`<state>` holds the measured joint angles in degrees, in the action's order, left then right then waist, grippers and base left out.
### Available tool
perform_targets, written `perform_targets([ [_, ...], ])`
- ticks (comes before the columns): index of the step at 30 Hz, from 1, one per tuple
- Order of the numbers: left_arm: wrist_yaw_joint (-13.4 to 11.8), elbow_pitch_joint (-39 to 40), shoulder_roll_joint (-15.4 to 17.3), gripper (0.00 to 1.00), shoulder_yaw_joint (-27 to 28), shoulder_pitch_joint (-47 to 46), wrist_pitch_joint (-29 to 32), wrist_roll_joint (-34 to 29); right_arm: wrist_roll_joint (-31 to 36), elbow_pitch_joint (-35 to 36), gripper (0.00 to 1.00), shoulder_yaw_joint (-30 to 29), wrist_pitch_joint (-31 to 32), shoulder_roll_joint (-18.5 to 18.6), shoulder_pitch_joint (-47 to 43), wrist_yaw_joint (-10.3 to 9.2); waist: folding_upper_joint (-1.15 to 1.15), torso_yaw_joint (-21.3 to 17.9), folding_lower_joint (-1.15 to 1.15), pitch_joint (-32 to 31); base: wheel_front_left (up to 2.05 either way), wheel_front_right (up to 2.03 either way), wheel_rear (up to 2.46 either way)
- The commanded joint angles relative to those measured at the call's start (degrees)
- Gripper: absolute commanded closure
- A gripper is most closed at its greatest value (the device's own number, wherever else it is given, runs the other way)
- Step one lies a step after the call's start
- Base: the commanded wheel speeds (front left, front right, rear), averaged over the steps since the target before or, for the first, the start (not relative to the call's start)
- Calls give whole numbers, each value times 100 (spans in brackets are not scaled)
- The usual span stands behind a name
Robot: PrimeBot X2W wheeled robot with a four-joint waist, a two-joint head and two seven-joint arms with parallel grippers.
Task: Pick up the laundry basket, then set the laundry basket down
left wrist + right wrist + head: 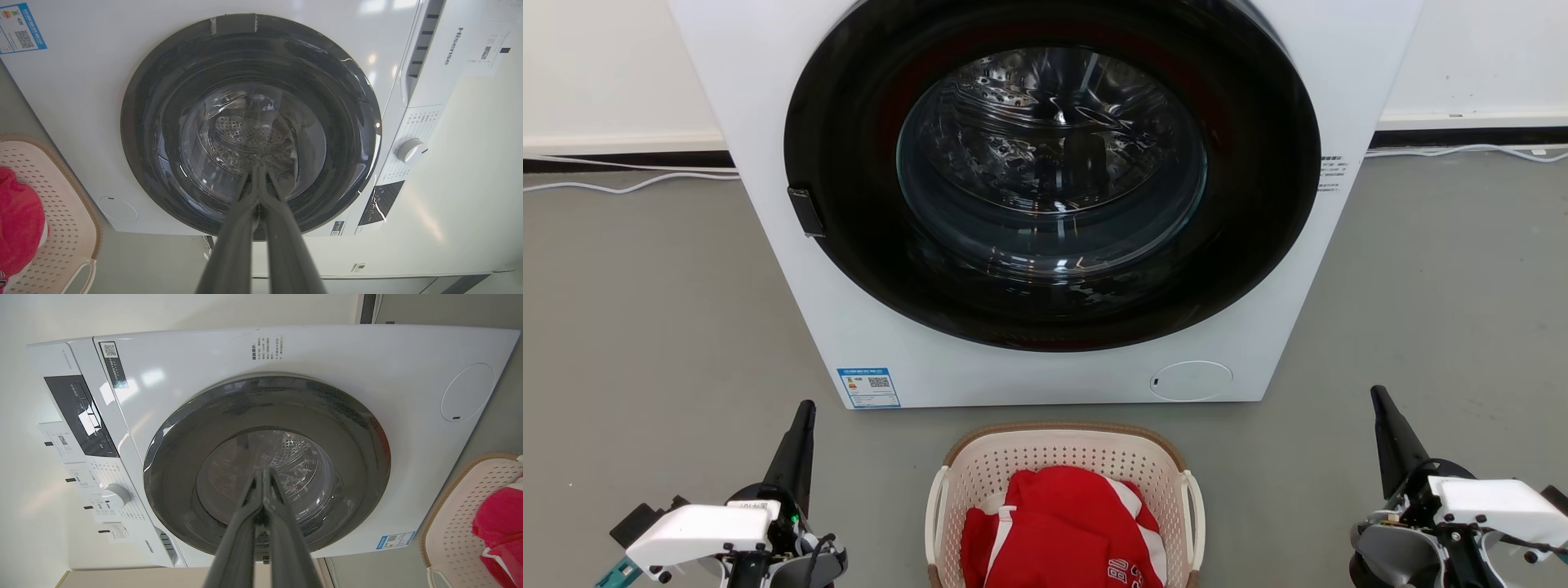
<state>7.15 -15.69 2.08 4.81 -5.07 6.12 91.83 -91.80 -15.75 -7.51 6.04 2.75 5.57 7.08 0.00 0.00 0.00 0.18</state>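
The laundry basket [1013, 465], cream-white and perforated with a brown rim, stands on the grey floor just in front of the washing machine. A red and white garment [1062, 531] lies inside it. White loop handles show on both its sides. My left gripper [806, 406] hangs to the basket's left, fingers together and empty. To the basket's right my right gripper [1376, 392] is likewise shut on nothing. Part of the basket [61, 212] shows at the left edge of the left wrist view behind my shut left gripper [257, 169]. The basket [461, 522] sits at the right edge beyond my right gripper [261, 470].
A white front-loading washing machine [866, 327] with a closed dark round door [1054, 188] fills the space ahead. White cables [621, 186] run along the wall's base on both sides. Grey floor [645, 327] spreads left and right of the machine.
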Motion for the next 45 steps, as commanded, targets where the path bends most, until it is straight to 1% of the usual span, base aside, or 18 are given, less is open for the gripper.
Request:
perform_targets([
  [1,34,167,79,100,169,-111,34,36,-39,173,100,102,43,12,61,41,0,0,0,0,0,0,0],
  [34,34,167,79,100,169,-111,34,36,-39,173,100,102,43,12,61,41,0,0,0,0,0,0,0],
  [35,0,0,0,0,0,0,0,0,0,0,0,0,0,0,0,0,0,0,0,0,0,0,0],
  [38,-9,-175,-32,0,-5,61,-12,-1,1,-153,0,22,-1,-18,-70,-2,0,0,0,1,0,0,0],
  [41,-8,-139,-29,0,-28,51,-60,-8,-6,-104,0,59,-36,-17,-61,-1,0,0,2,9,0,0,0],
  [45,-6,-92,-25,0,-67,48,-129,-27,-31,-42,0,118,-95,-16,-56,0,0,-1,13,-4,0,0,0],
])
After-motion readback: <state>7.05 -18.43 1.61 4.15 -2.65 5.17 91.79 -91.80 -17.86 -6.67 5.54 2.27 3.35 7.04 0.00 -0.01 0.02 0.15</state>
